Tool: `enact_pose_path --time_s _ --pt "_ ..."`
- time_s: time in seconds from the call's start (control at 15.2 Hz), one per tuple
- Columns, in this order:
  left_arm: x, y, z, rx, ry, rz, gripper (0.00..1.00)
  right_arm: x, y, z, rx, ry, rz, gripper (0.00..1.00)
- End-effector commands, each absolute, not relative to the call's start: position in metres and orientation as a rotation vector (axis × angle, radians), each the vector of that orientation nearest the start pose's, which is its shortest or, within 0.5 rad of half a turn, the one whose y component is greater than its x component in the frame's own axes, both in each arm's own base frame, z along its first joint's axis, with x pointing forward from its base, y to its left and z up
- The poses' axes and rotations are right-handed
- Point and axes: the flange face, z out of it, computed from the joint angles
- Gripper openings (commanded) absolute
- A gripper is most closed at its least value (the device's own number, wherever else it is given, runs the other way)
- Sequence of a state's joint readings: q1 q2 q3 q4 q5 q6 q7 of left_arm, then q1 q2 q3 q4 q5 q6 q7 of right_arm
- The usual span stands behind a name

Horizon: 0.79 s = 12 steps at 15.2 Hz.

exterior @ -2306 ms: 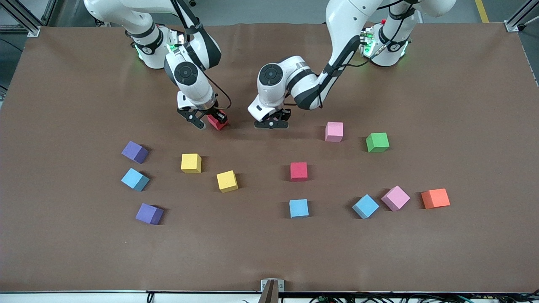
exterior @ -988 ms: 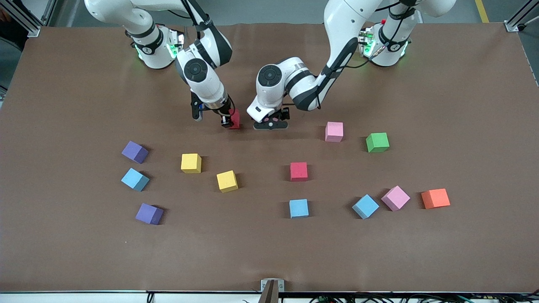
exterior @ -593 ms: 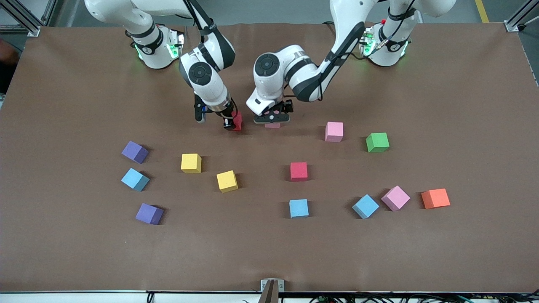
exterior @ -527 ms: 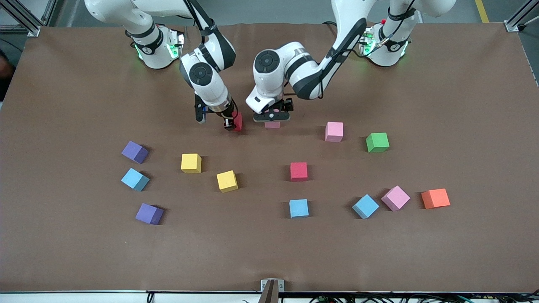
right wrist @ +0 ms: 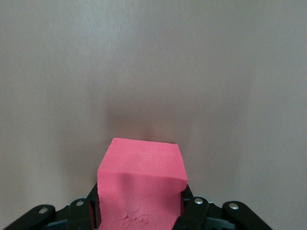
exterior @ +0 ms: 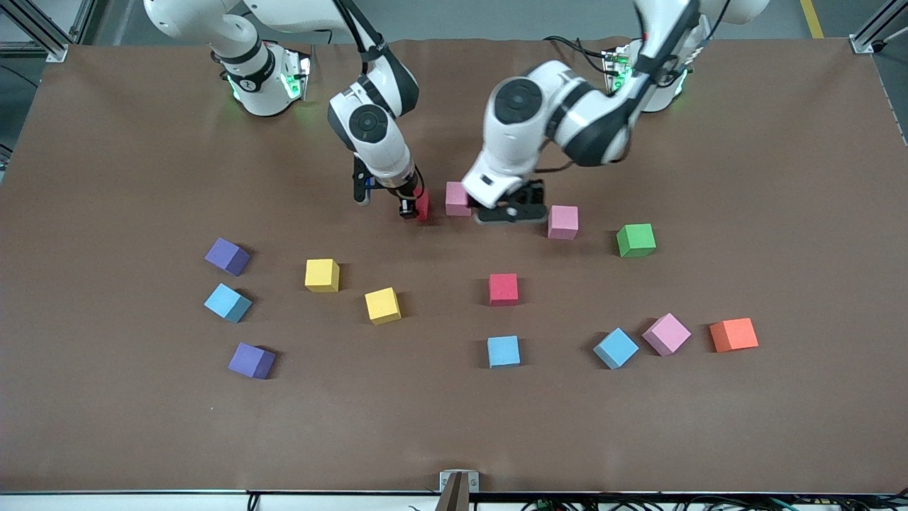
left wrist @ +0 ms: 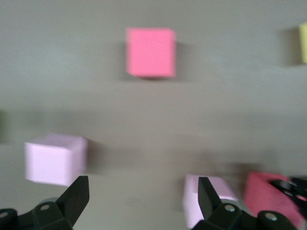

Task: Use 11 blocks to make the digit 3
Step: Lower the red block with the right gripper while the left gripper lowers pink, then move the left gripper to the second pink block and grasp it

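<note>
Right gripper (exterior: 413, 204) pinches a red cube (exterior: 423, 205), low over the table (exterior: 106, 426), with a pink cube (exterior: 457, 198) just beside it at three o'clock. Left gripper (exterior: 508, 211) hangs wide open and empty between that pink cube and another pink one (exterior: 563, 221).

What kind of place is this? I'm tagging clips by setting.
Probably a robotics lab bench, not a home or a factory line. Two white arms are mounted at one edge of a brown-covered table, aluminium frame posts stand at its corners, and loose foam cubes such as a yellow one lie scattered across it.
</note>
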State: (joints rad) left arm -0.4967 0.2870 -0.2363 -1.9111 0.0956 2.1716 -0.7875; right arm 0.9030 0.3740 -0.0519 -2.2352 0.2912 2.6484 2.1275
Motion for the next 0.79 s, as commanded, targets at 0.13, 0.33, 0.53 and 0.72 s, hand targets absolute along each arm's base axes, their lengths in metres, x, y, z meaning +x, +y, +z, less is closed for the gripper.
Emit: enact_pose_path --time_s 0.13,0.33,0.53,0.72 --pt "0.486 -0.321 0.338 -3.088 0.088 0.077 1.0 0.361 0.428 0.201 -2.202 2.148 0.194 0.31" --pt "0.493 -0.296 0.32 -3.076 0.075 0.123 1.0 0.363 0.437 0.201 -2.17 2.169 0.195 0.31" --pt "0.5 -0.265 0.288 -3.067 0.101 0.187 1.0 0.362 0.442 0.2 -2.166 2.172 0.196 0.31" --pt "0.486 -0.263 0.258 -3.094 0.1 0.164 1.0 0.359 0.444 0.2 -2.174 2.167 0.197 0.31"
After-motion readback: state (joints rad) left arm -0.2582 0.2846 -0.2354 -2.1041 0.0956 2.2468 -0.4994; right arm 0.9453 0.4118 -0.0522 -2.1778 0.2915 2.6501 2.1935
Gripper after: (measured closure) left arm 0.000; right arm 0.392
